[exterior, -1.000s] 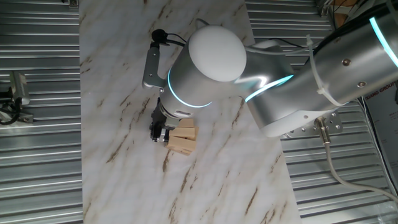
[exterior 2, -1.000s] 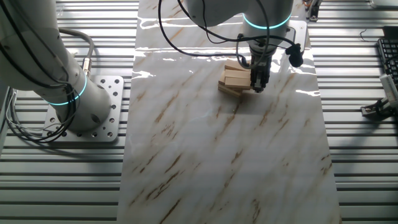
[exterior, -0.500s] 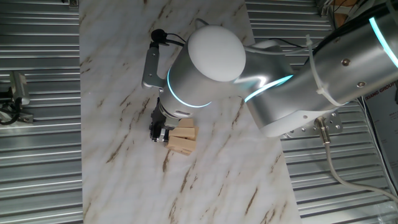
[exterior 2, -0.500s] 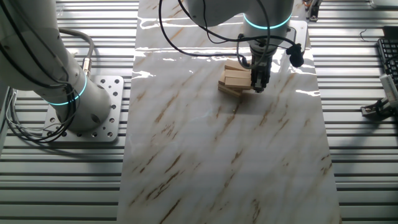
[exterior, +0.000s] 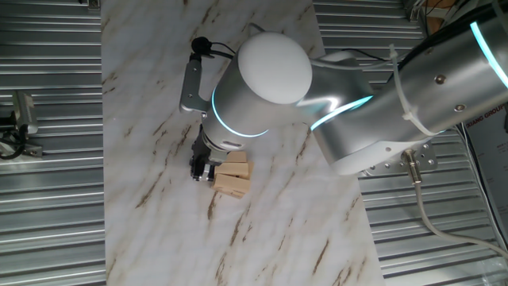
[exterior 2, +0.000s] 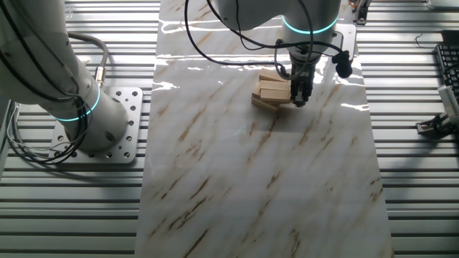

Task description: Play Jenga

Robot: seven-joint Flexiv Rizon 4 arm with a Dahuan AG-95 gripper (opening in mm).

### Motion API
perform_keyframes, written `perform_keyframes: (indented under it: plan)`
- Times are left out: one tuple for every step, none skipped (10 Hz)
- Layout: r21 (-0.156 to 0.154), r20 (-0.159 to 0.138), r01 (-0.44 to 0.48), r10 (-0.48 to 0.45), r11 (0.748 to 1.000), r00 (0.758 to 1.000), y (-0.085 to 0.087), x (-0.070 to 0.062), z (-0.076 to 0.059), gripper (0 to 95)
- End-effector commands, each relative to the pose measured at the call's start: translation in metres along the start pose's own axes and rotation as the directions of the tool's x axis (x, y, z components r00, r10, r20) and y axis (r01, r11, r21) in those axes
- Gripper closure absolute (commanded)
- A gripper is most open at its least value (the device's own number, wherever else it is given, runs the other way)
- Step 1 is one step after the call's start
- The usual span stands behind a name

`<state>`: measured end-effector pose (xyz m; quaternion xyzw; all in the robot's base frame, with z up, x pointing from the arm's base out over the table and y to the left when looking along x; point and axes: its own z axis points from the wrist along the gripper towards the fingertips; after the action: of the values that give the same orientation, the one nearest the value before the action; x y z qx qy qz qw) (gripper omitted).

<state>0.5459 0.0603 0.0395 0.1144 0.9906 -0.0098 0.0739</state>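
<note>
A marble-patterned board (exterior 2: pixel 258 179), white with brown veins, is laid over a floor of ribbed grey metal slats (exterior 2: pixel 416 201). In the other fixed view, the arm's base (exterior 2: pixel 93 122) is seen bolted to a perforated plate left of the board, ringed by a glowing cyan band.

One small stack of Jenga blocks (exterior 2: pixel 271 92) (exterior: pixel 232 176) is set on the board. A few pale-tan blocks can be made out in crosswise layers, with the lowest block angled out toward the viewer in the other fixed view; the exact count cannot be told, since part of the stack is hidden behind the arm. No containers are seen.

One arm (exterior: pixel 349 103) is present, reaching over the board with its wrist above the stack. The gripper (exterior 2: pixel 298 94) (exterior: pixel 202 168) is pointed down at one side of the stack, right against the blocks; from one fixed view it stands at the stack's left edge, from the other at its right edge. Whether the fingers are spread or closed on a block cannot be told, as they are dark and small in both views.

A black cable (exterior 2: pixel 215 43) is looped above the board near the wrist. At the right edge a keyboard (exterior 2: pixel 449 72) is partly seen.
</note>
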Motion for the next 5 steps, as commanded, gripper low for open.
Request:
perform_keyframes:
  plan:
    - [0.001, -0.001, 0.0, 0.0, 1.0, 1.0, 0.0001, -0.0002, 0.0, 95.0]
    - [0.001, -0.001, 0.0, 0.0, 1.0, 1.0, 0.0001, -0.0008, -0.0001, 95.0]
    - [0.001, -0.002, 0.0, 0.0, 1.0, 1.0, 0.0001, -0.001, -0.0001, 95.0]
    - [0.0, -0.002, 0.001, -0.001, 1.0, 1.0, 0.0001, -0.0014, -0.0002, 95.0]
    - [0.0, -0.002, 0.002, -0.002, 1.0, 1.0, 0.0001, -0.0018, -0.0002, 95.0]
